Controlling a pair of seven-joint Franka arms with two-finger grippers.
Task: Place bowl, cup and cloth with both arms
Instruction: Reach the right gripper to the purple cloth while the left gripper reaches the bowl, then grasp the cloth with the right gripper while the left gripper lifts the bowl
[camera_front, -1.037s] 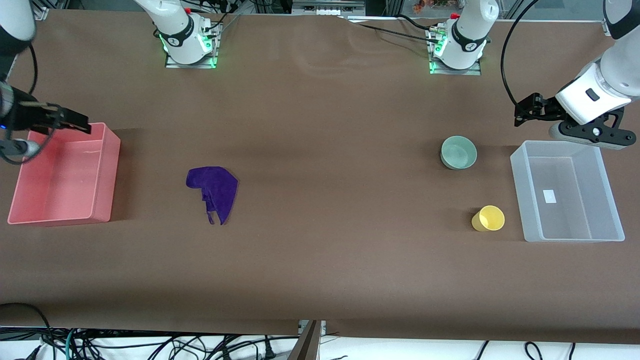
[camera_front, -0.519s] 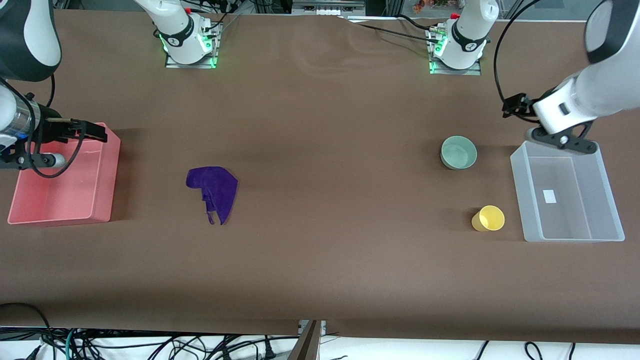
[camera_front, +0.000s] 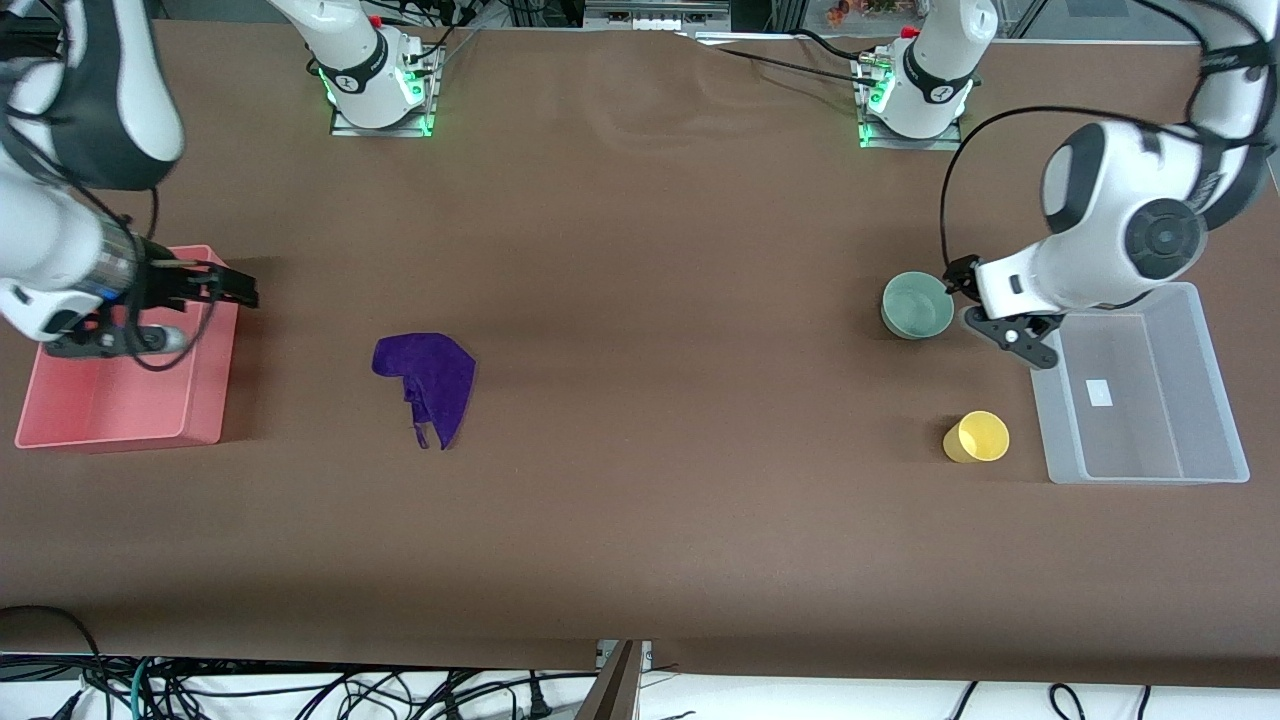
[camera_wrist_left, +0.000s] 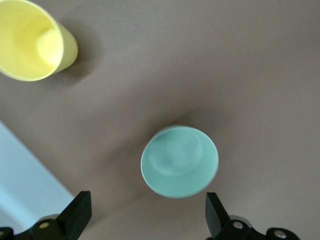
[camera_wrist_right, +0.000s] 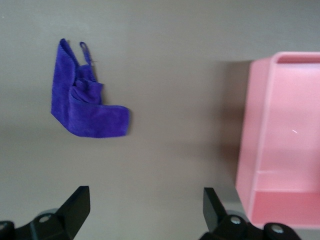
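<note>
The mint-green bowl (camera_front: 917, 305) stands upright on the brown table, also in the left wrist view (camera_wrist_left: 179, 161). The yellow cup (camera_front: 977, 437) stands nearer the front camera than the bowl and shows in the left wrist view (camera_wrist_left: 32, 40). The purple cloth (camera_front: 430, 380) lies crumpled toward the right arm's end, also in the right wrist view (camera_wrist_right: 82, 107). My left gripper (camera_front: 965, 285) is open and empty in the air just beside the bowl (camera_wrist_left: 147, 215). My right gripper (camera_front: 240, 290) is open and empty over the pink bin's edge (camera_wrist_right: 145, 210).
A pink bin (camera_front: 120, 400) stands at the right arm's end of the table, also in the right wrist view (camera_wrist_right: 280, 150). A clear plastic bin (camera_front: 1140, 400) stands at the left arm's end, beside the bowl and cup; its corner shows in the left wrist view (camera_wrist_left: 20, 175).
The left gripper has swung from over the clear bin's rim to beside the bowl. The right gripper has moved from over the pink bin toward the cloth. The objects have not moved.
</note>
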